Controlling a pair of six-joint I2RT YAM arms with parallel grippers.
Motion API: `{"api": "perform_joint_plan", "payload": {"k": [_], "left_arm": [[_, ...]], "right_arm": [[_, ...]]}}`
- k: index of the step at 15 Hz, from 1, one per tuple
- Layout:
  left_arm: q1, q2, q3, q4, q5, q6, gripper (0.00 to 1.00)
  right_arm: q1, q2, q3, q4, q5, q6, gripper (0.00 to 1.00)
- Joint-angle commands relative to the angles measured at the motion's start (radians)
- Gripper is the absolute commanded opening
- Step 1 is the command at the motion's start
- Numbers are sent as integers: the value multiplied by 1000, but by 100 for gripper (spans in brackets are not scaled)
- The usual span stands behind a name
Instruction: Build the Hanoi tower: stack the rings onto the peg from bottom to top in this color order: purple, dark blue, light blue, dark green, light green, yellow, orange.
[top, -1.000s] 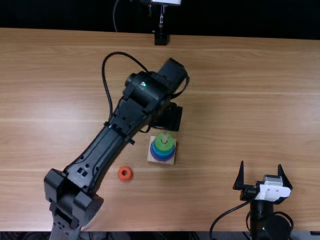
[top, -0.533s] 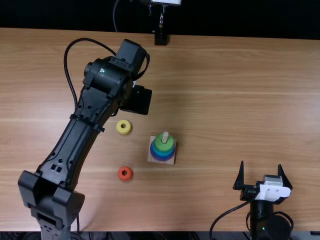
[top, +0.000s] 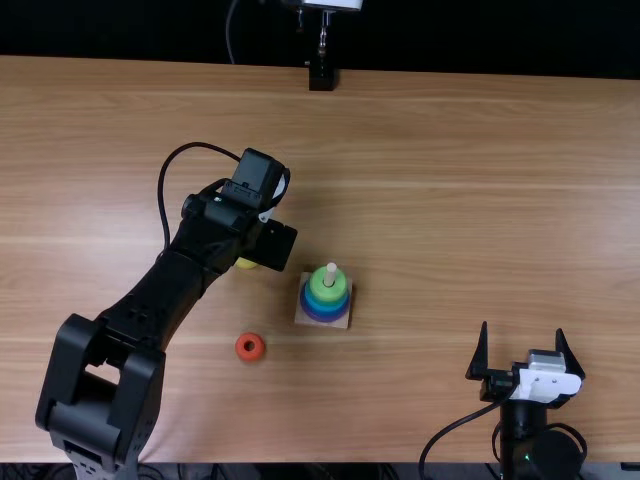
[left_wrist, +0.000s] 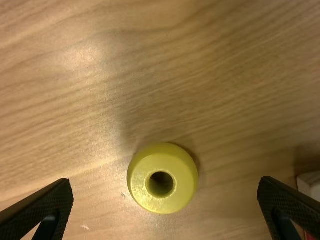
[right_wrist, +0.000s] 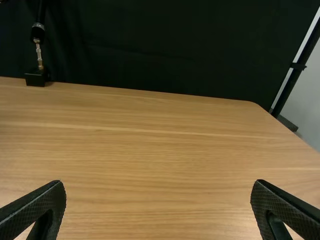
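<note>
The left gripper (top: 268, 212) is hovering, spread, above a glossy yellow ring (left_wrist: 162, 203) lying on the light brown wooden table (top: 450, 200); the right gripper (top: 522, 328) is also standing spread. A green-topped ring stack (top: 326, 297) is sitting nearby.

Smooth, glossy yellow plastic ring (left_wrist: 187, 187).

Left arm (top: 165, 300) stretched up from bottom left, angled toward the right, bent at the elbow. Left wrist (top: 215, 225) tipped over, left jaws aimed down, wide apart in the left wrist view. Right arm (top: 535, 445) tucked in at bottom right; right jaws face away from base, spread wide, roughly level.
</note>
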Motion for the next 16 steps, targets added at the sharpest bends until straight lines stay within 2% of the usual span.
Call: {"api": "perform_joint_plan", "payload": {"k": [1,11,16], "left_arm": [[19,-24,-5,9,-6,15,100],[66,72,-5,7,-3,15,100],[66,96,-27,5,-3,15,100]], "right_arm": [[-5,-19,-9,4,-4,0,100],[-5,-19,-9,4,-4,0,100],[-5,-19,-9,4,-4,0,100]]}}
